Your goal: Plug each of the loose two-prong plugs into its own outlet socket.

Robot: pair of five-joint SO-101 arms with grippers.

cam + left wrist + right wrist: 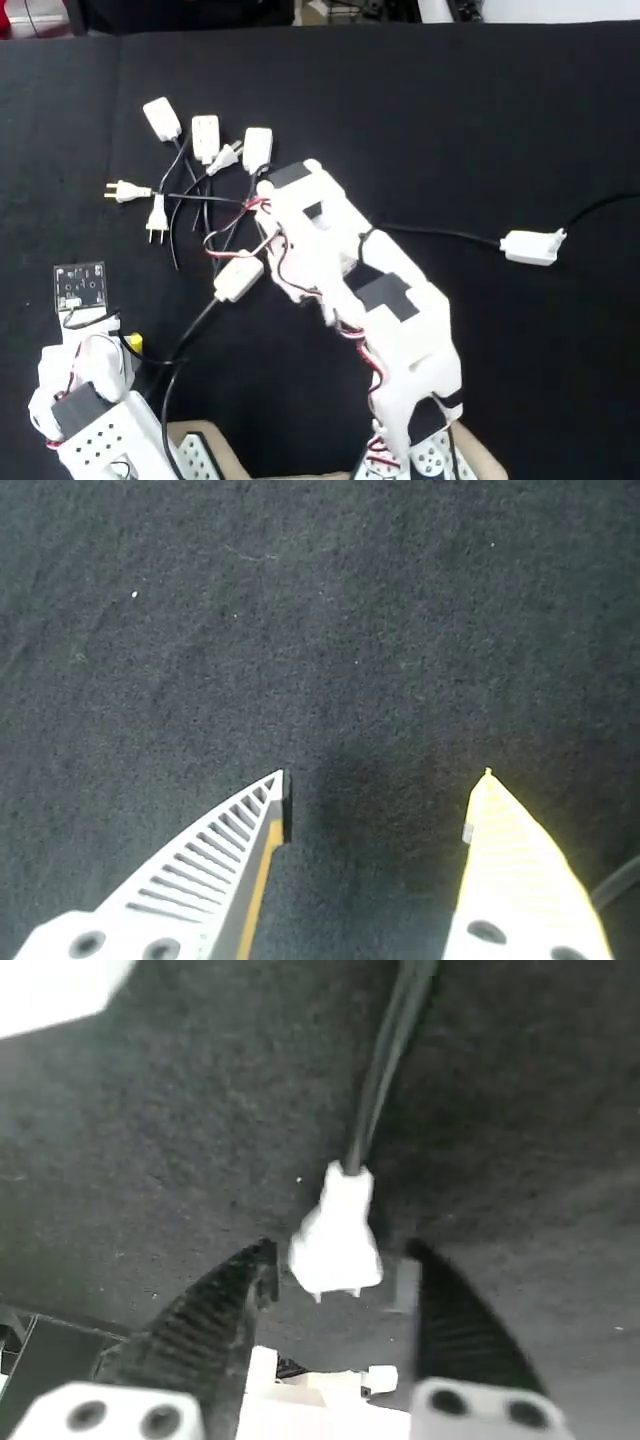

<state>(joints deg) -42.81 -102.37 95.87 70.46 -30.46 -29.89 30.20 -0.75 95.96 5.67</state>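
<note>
One plug seeming seated already. You are straddling another plug [335, 1245], right gripper [338, 1260] fingers apart; left gripper [383, 775] fingers apart too.

The high camera is fixed well off the arms and looks down over the whole black table [450, 120] from a distance. Each wrist camera sits close above that same table and faces out past its own jaws. The left gripper [384, 773] frames bare surface, and the right gripper [340, 1248] frames a white plug [335, 1245].
</note>
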